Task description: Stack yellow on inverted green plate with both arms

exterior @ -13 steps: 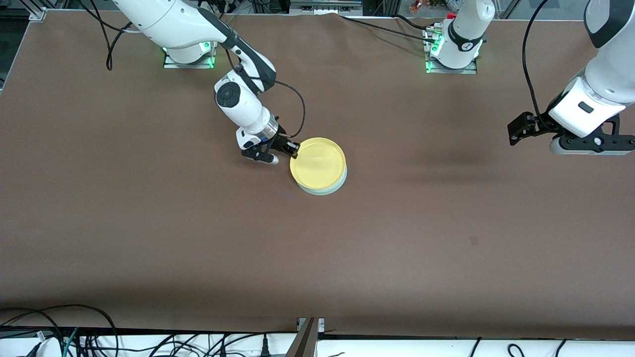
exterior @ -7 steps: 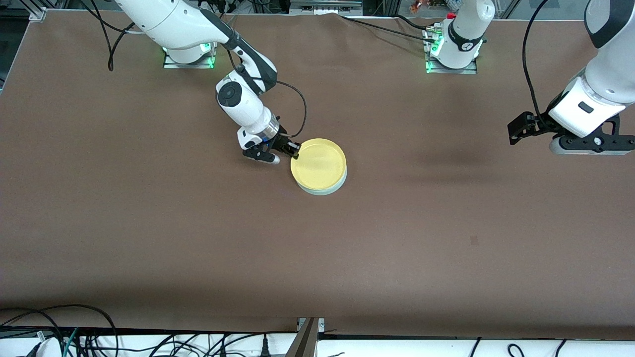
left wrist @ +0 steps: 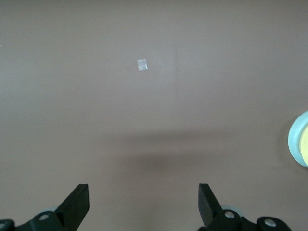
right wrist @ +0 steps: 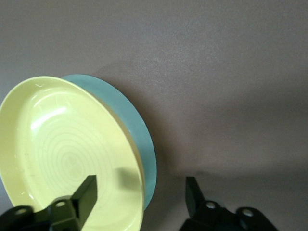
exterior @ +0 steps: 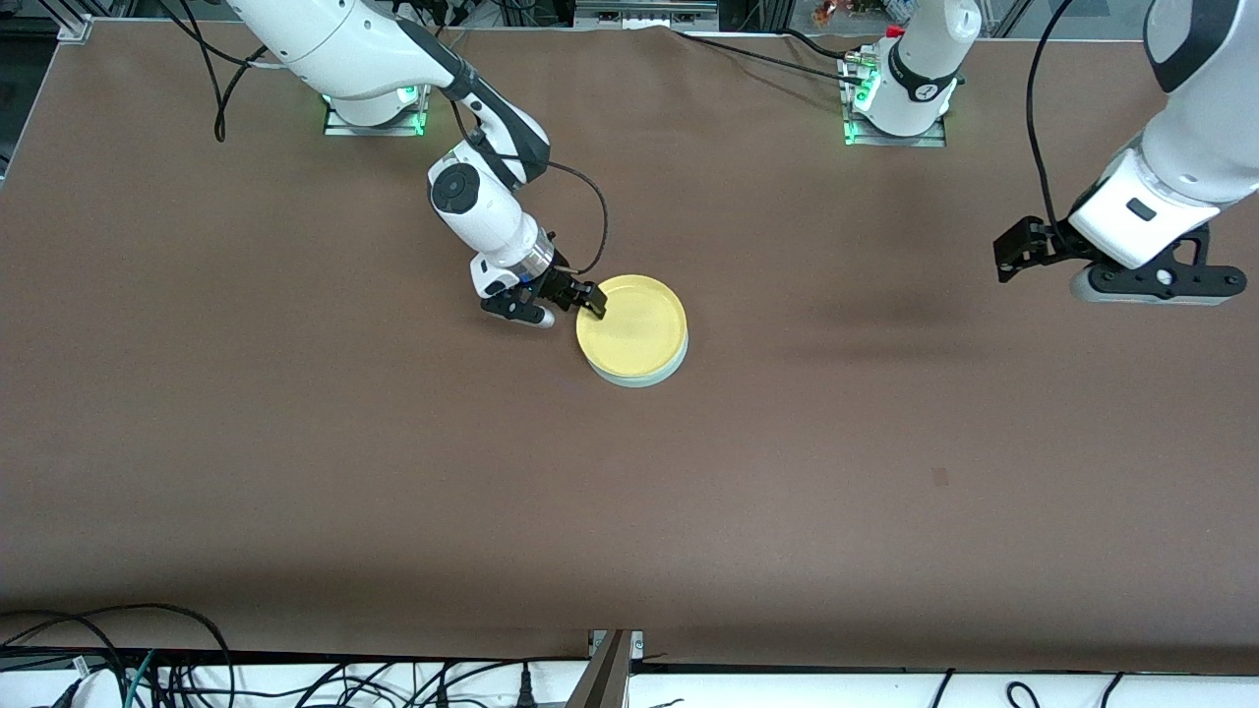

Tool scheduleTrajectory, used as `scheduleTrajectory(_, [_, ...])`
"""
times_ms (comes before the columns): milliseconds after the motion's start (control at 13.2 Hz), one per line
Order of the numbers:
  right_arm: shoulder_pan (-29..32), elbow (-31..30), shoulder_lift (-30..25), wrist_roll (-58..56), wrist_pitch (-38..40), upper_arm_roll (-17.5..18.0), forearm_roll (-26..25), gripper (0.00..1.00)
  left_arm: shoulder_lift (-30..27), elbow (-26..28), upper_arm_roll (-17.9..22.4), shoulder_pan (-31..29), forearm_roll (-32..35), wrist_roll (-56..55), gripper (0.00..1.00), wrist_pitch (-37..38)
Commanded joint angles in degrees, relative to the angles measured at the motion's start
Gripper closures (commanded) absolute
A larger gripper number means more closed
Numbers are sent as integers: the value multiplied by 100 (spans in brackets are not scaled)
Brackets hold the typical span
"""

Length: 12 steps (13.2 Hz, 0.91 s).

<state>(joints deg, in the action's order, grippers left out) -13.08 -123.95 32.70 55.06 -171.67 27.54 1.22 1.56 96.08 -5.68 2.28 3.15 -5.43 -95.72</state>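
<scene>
1. Yellow plate [exterior: 630,326] sits rim-up on top of the green plate [exterior: 641,379], near the middle of the table [exterior: 295,472], somewhat toward the robots' bases. Only a thin mint crescent of the green plate shows, at the yellow plate's 4 to 7 o'clock in the front view.
2. Right wrist view: yellow plate [right wrist: 72,154] lies nested over the green plate [right wrist: 137,132]; the green rim shows as a band along one side of it. The stack looks slightly off-centre.
3. Right gripper [exterior: 580,300] is at the yellow plate's 10 o'clock edge in the front view. Its jaws stand apart and straddle the rim: one finger [right wrist: 86,192] is over the plate's inside, the other [right wrist: 192,192] outside, over bare table. No squeeze on the rim is visible, so the plate rests on the green one alone.
4. Left gripper [exterior: 1151,280] hangs over the left arm's end of the table, about 3 o'clock from the stack and well apart from it. The arm is starting to move. Left wrist view: both fingers [left wrist: 79,202] spread wide, nothing between them.
5. Left wrist view also shows a small pale square mark [left wrist: 142,64] on the table, and a sliver of the stack at the frame edge.
</scene>
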Motion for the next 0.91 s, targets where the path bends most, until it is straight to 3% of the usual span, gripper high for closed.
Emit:
scheduleTrajectory(0, [-72,46,-605,163,763,-56,45,0,-59,-27,-64,18,2,16,0,124])
scheduleTrajectory(227, [-72,527,-1125,154,2167,-310,18,0,-68,-28,-47,9,2,16,0,133])
scheduleTrajectory(529, [-54,2283,-1205,32,4620,-1056,-69,0,-68,-63,-47,-17,2,77,0,141])
scheduleTrajectory(832, [-19,3349,-1266,-556,5764,-1795,-70,0,-59,-72,-47,-26,2,51,0,141])
